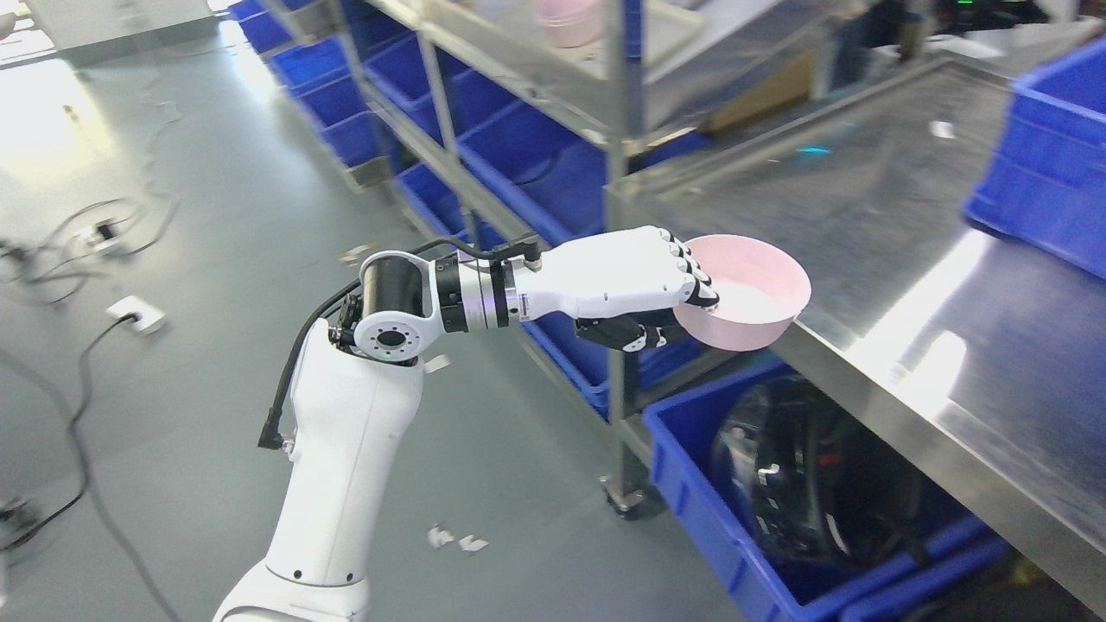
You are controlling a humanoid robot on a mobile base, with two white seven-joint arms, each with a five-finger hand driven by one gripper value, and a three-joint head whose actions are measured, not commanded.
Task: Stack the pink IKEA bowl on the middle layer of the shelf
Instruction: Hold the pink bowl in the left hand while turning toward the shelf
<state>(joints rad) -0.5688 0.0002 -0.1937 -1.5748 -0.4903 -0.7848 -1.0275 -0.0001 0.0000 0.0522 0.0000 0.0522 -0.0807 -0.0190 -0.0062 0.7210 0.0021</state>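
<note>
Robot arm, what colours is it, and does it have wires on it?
The left arm has smooth white shells, with a black and silver round elbow joint and ringed wrist. A black cable loops along the outside. The left hand is white on the back, with black finger joints and a black thumb underneath.

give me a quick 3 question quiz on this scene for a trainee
1. True or false: the left hand is shut on the pink bowl.
2. Where is the held bowl? A) inside the blue bin on the floor B) at the edge of the steel table C) on the floor
3. What pink item sits on the shelf at the top of the picture?

Key: 1 true; 2 B; 3 another pink bowl, seen only in part.
</note>
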